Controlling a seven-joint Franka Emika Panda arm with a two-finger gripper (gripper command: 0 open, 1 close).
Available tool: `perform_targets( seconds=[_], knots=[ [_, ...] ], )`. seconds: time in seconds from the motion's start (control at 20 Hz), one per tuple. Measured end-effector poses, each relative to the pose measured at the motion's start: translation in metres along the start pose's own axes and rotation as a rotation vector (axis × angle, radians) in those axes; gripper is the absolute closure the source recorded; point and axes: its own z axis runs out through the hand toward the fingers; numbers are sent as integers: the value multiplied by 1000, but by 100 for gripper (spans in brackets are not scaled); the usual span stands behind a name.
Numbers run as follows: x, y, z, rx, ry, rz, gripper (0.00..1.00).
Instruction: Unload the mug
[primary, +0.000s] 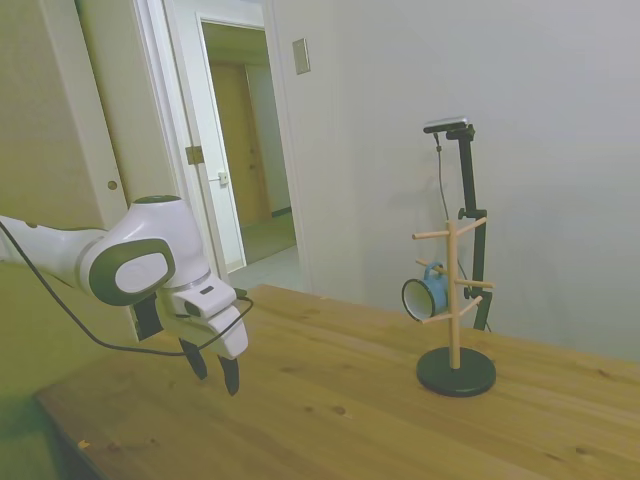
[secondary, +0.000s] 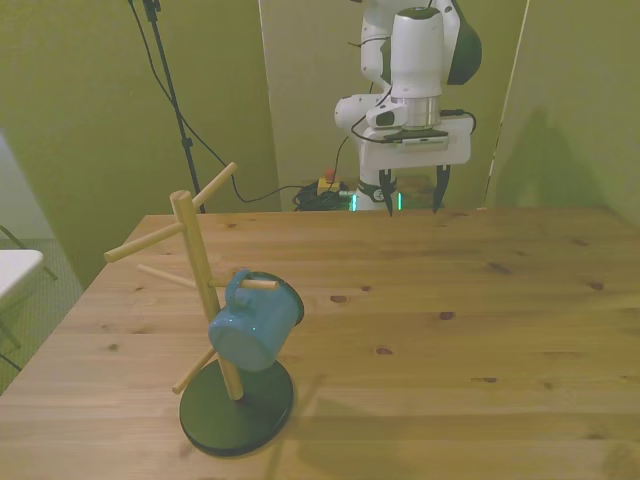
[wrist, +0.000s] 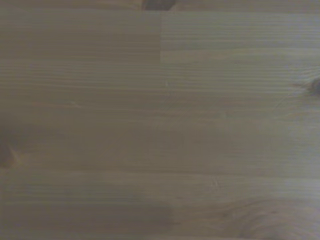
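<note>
A wooden table (secondary: 480, 330) spreads beneath my white arm (primary: 120, 262), bare planks filling the wrist view. On it, at the front view's left, stands a wooden peg stand (secondary: 205, 300) on a dark round base (secondary: 235, 410). My claw (secondary: 411, 192) hovers over the far edge, fingers spread wide and empty. The blue mug (secondary: 253, 322) hangs by its handle from a peg, well apart from my claw.

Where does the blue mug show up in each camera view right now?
Side view: the mug hangs on a peg at right of centre.
Front view: the mug hangs at lower left.
Wrist view: not in it, only bare table.
Shared landmark: the wooden peg stand.
</note>
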Motion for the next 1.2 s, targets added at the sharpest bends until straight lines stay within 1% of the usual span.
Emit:
perform_targets(
  seconds=[0.1,0.25,0.45,0.7,0.85,0.95,1.1,1.2],
  knots=[
    [1,1,3,-4,8,-3,0],
    [25,2,-4,47,100,36,0],
    [79,-8,-14,127,186,97,0],
    [156,-36,-21,158,252,154,0],
    [192,-51,-29,180,307,175,0],
    [204,-58,-36,191,333,185,0],
    [200,-65,-33,181,338,172,0],
    [201,-64,-28,210,370,196,0]
  ],
)
